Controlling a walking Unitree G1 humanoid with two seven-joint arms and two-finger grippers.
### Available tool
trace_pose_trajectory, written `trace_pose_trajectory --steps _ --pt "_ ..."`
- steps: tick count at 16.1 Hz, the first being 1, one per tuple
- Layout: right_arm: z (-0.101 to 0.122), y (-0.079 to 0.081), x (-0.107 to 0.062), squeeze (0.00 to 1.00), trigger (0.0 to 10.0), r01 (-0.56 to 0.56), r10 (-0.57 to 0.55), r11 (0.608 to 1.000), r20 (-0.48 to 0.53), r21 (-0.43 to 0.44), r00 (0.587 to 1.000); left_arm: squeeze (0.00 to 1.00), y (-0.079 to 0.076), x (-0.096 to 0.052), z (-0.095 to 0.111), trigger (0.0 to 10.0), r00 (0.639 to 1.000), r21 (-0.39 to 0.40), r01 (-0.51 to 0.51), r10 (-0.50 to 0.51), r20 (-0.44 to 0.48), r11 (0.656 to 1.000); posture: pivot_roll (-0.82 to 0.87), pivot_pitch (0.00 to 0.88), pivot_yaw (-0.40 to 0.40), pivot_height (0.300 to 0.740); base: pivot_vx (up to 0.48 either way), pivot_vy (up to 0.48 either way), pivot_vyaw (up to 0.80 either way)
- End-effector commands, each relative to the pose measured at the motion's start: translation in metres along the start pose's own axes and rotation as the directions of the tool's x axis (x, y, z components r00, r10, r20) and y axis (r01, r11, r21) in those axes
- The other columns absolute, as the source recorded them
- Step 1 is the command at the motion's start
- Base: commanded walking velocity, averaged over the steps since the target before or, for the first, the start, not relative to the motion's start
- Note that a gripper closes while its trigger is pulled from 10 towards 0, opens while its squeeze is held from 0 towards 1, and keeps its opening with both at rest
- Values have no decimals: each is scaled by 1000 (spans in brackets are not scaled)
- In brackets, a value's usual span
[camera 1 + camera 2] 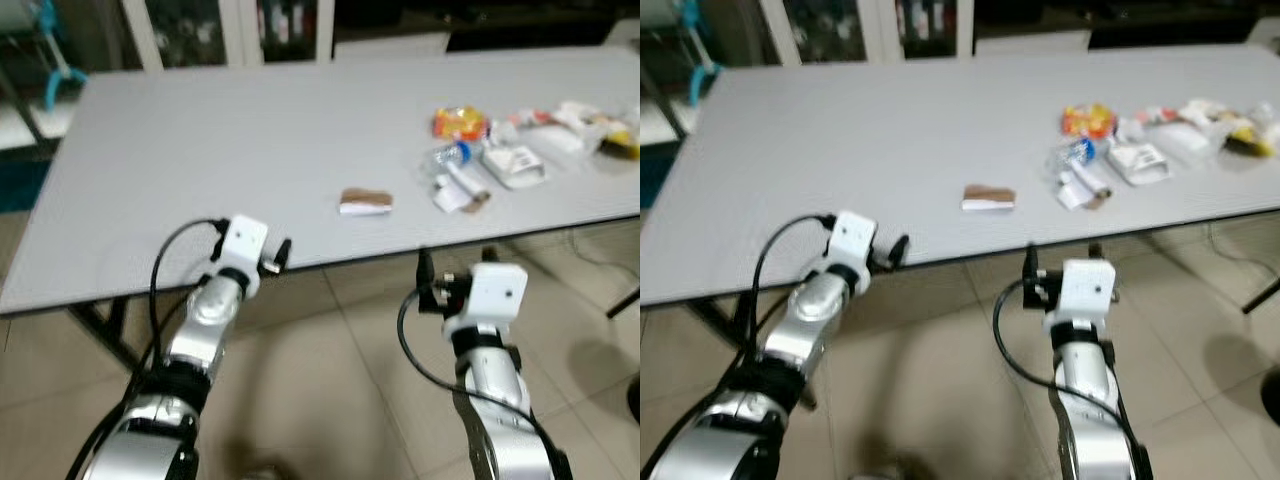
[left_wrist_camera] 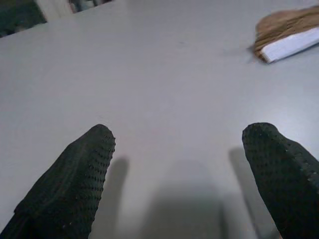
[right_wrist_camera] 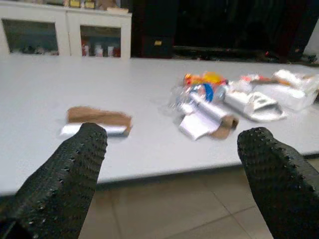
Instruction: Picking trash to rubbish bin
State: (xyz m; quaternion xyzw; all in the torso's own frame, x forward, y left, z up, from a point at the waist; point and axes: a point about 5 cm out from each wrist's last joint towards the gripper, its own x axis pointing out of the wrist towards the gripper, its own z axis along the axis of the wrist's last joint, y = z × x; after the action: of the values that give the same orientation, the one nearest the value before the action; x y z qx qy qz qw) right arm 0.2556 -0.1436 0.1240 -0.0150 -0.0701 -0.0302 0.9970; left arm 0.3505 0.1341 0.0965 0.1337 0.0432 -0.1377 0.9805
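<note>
On a long grey table (image 1: 250, 130) over a tiled floor (image 1: 330, 380), with white cabinets (image 3: 65, 32) behind, trash lay in two spots. Brown-and-white wrapper (image 1: 365, 201) sat alone near the front edge; a litter pile (image 1: 520, 150) lay well apart toward the robot's right. Left gripper (image 2: 182, 174) hovered low over the tabletop, jaws wide apart, holding nothing, wrapper ahead and off to its right. Right gripper (image 3: 169, 174) hung just short of the table edge over the floor, jaws also spread wide and empty, wrapper ahead near its left finger (image 3: 65, 179), pile ahead.
</note>
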Motion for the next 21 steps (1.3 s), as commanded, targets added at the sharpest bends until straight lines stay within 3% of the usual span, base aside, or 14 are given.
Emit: trace_pose_trajectory --steps 1,4,5,6,7,9,13,14,17,18,19,21 --pt "2 -4 0 0 10000 -1 1 1000 0 -20 1000 0 -9 2 6 10000 999 22 41 -41 29 999 188 71 -24 740 431 0 0" --pt "-1 1 -1 0 10000 -30 31 999 -25 25 999 0 -4 2 7 10000 998 56 55 -57 35 997 198 81 -26 740 383 0 0" --pt "-3 2 -3 0 10000 -34 39 994 -52 100 998 0 -3 2 8 10000 998 57 57 -59 36 997 200 82 -25 740 307 0 0" --pt "-6 3 -7 0 10000 -53 81 963 -97 263 992 0 -4 3 10 10000 996 49 71 -73 47 996 200 83 -19 740 0 0 0" --pt "-8 5 -12 0 10000 -73 131 908 -115 413 985 0 -6 3 12 10000 995 42 84 -86 58 996 200 83 -19 740 0 0 0" --pt "-6 5 -14 0 10000 -84 144 888 -101 453 984 0 -7 4 13 10000 994 46 91 -93 61 995 198 83 -15 740 0 0 0" --pt "-4 5 -13 0 10000 -93 159 883 -106 460 982 0 -9 4 13 10000 992 41 101 -103 67 994 198 83 -15 740 0 0 0" --pt "-5 2 -14 0 10000 -80 151 889 -123 451 981 0 -9 3 12 10000 992 41 102 -104 65 994 198 84 -17 740 0 0 0" --pt "-5 -7 -11 0 10000 -36 83 956 -151 292 985 0 -9 3 11 10000 993 40 97 -99 60 995 198 86 -18 740 0 0 0" --pt "-3 -8 -10 0 10000 -57 77 989 -139 139 987 0 -9 3 10 10000 994 38 95 -97 56 995 198 86 -18 740 0 0 0" --pt "-1 -10 -9 0 10000 -64 63 998 -123 -10 990 0 -10 2 9 10000 994 39 96 -98 54 995 195 86 -18 740 0 0 0" --pt "1 -14 -9 0 10000 -46 37 996 -104 -76 994 0 -11 2 9 10000 993 38 99 -101 53 994 190 85 -21 740 0 0 0"
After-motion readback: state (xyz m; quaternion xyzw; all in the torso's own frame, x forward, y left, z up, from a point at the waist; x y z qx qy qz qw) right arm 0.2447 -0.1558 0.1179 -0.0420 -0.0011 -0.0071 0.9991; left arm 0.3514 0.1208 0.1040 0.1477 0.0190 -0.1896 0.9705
